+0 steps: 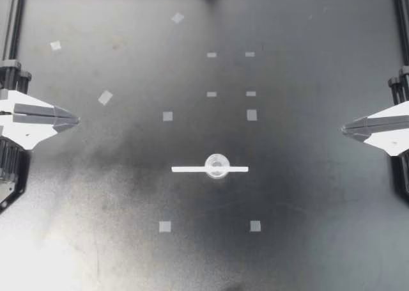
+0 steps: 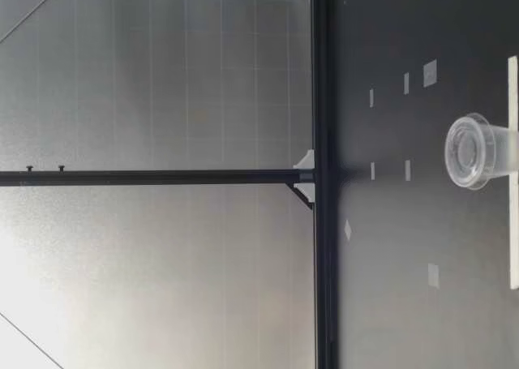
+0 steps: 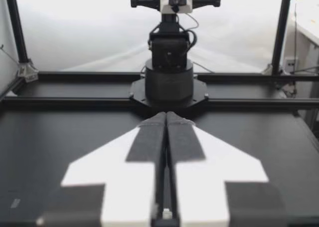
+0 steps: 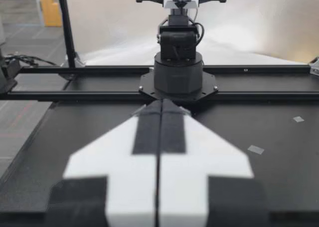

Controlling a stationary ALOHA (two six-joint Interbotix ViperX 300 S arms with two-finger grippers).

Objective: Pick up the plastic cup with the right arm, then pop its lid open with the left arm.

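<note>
Stage: rest pose, as I judge it. Nothing is grasped and nothing is touched.

Left gripper [image 1: 73,120]: at the table's left edge, pointing inward. Left wrist view [image 3: 166,115]: fingers pressed together along their length, only a hairline seam between the pads. They hold nothing. Bare black table [image 1: 307,195] is under and ahead of them, and my right arm's base [image 3: 169,82] stands at the far side.

Right gripper [image 1: 345,130]: mirror position at the right edge, pointing inward. Right wrist view [image 4: 160,103]: fingers closed flush and empty. My left arm's base [image 4: 178,77] is straight ahead.

Object: clear plastic cup [image 1: 217,165] near the table's centre, between the two grippers and well apart from both. It sits on a thin white strip [image 1: 192,169], close to the strip's middle. Low view: the cup [image 2: 474,152] appears to be upright with its mouth up and looks empty; the strip [image 2: 512,223] lies flat under it.

Also noted: small tape squares [image 1: 167,116] scattered on the table, none touching the cup.

Judgement: an approach to the cup from either side would call for spreading the fingers wider than the cup wall first. The arm would then need a long reach inward. The cup looks light and thin, so a gentle closure would be needed to avoid crushing it or tipping it off the strip.
</note>
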